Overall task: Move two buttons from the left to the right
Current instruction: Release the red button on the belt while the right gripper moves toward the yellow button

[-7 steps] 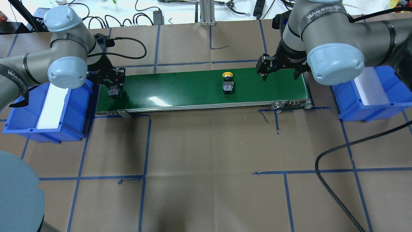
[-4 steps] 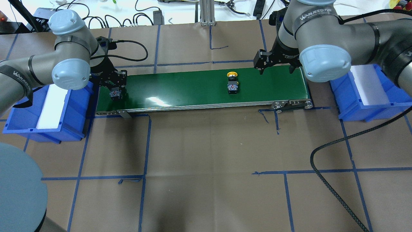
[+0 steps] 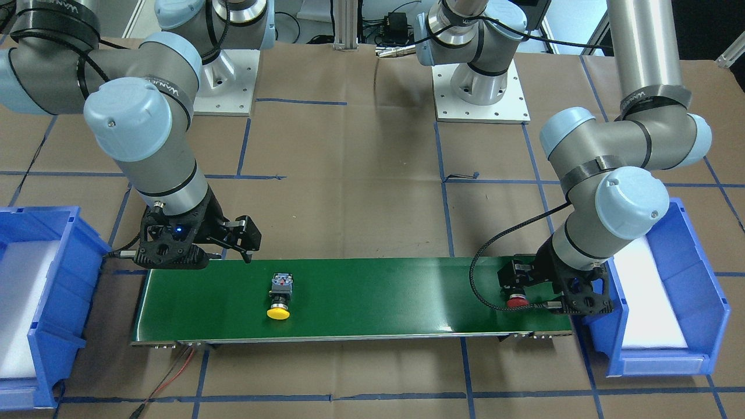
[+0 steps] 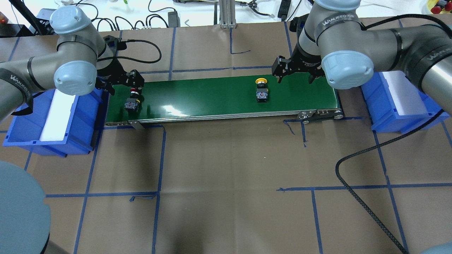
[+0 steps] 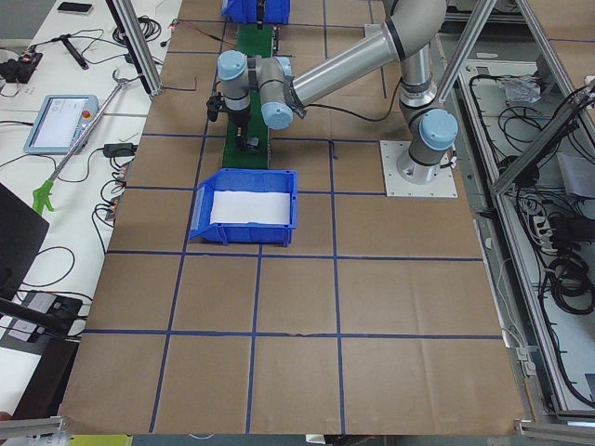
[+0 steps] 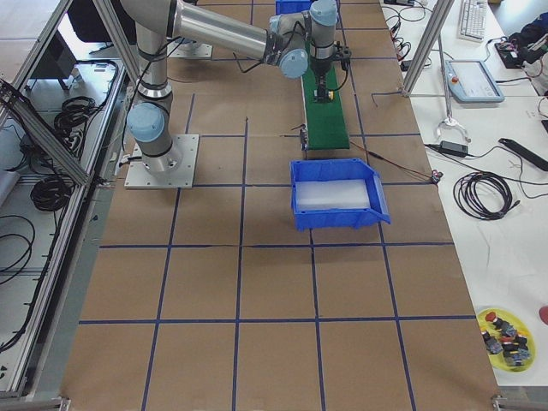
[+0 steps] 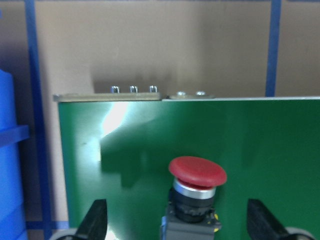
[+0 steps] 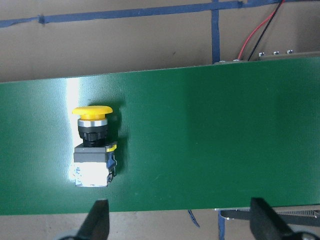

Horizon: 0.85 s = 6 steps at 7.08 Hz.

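My left claw stands wide. The red-capped push-button with its black-and-grey boxy body is between my fingers, with a clear gap on either side. It lies on the left end of the long green conveyor belt, just beside the blue plastic bin on the left.

My right claw is wide open as well and holds nothing. It hangs over the right part of the belt. The yellow-capped push-button lies on its side near it, off toward one finger and not between the two. The blue plastic bin on the right sits past the belt's end.

I judge both buttons to be light, stiff plastic that won't give under a squeeze. The domed caps look smooth and round, so pads would likely slide off them. The flat sides of the boxy body are the place to close on, squarely and low. Pinched off-centre, a button might twist or roll on the slick belt.
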Available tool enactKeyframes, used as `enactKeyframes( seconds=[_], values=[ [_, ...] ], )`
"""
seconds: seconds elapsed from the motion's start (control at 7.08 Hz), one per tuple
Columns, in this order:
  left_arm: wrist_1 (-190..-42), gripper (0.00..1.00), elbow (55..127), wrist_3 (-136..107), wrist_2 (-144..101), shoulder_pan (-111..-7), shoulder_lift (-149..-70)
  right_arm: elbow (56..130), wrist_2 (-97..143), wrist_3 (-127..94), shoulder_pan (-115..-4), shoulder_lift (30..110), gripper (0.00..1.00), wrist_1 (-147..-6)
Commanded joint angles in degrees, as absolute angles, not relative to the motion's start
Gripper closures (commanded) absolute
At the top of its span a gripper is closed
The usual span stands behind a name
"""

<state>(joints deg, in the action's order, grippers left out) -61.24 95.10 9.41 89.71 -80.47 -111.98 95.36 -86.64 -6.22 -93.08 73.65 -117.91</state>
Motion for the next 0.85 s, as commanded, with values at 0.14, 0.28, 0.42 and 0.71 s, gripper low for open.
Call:
enactKeyframes(
  seconds=[0.14,0.28,0.42,0.71],
  values=[
    [-72.47,0.0,92.29,8.45,89.74,-80.86,-105.93,92.46,-86.58,-7.82,-93.16,69.62,0.0,-118.39],
    [-74.95,0.0,92.29,6.78,89.82,-81.21,-104.17,92.37,-86.75,-8.26,-93.16,69.44,0.0,-118.39],
    [-77.75,0.0,92.29,4.51,89.48,-81.99,-101.71,92.29,-86.84,-10.18,-93.16,68.74,0.0,-118.48],
    [-85.22,0.0,92.37,-2.86,89.82,-86.02,-95.05,90.98,-86.92,-11.51,-93.43,66.37,0.0,-120.31]
  ],
)
